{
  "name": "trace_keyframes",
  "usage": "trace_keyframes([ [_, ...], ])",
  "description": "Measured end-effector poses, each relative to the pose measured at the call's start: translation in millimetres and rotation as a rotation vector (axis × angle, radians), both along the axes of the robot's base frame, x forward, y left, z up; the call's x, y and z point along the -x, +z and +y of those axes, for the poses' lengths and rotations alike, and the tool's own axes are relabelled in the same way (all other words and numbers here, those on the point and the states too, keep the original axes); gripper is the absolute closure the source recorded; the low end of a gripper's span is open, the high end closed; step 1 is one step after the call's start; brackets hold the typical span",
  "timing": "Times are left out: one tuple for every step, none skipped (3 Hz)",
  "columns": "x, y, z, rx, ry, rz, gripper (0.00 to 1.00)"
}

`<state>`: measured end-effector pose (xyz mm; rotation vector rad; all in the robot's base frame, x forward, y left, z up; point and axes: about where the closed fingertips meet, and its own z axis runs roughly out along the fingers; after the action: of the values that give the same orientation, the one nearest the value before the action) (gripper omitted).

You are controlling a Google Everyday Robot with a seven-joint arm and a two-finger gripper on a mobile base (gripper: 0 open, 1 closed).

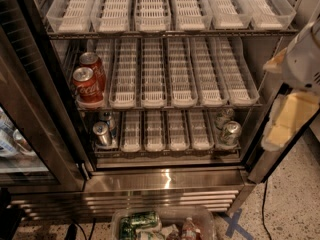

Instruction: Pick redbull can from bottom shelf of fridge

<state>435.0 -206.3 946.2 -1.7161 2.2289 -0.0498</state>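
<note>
The fridge (160, 199) is seen from above and in front, with its door open at the left. Three racks of white slotted lanes are visible.

1. Bottom shelf (165, 152): located directly over the steel sill (165, 178). The redbull can (101, 133) is placed upright at the front of the leftmost lane, with its silver top and pull tab facing up. A second slim can (109, 120) is set just behind it, touching or nearly touching. Two grey cans (230, 132) are placed in the rightmost lane, one behind the other. The lanes between hold nothing.

2. Middle rack: two Coke cans (86, 86) are stood in the leftmost lane, one behind the other, directly above the redbull can.

3. Gripper (286, 115): positioned at the right edge of the view, outside the fridge and in front of the right door frame, at the height of the middle and bottom racks. It is well apart from the redbull can, which lies at the opposite side of the shelf. Nothing is seen to be held. The gripper is spread.

4. Floor: a clear bin (200, 215) holding green cans and a bottle is set in front of the louvred base. A blue tape cross (233, 224) is marked to its right.
</note>
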Motion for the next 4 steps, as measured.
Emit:
trace_keyframes([
  [5,-55,23,-0.087,0.024,0.030,0.00],
  [7,-92,52,-0.179,0.072,0.043,0.00],
  [7,-92,52,-0.180,0.072,0.043,0.00],
  [7,-118,67,-0.232,0.063,0.044,0.00],
])
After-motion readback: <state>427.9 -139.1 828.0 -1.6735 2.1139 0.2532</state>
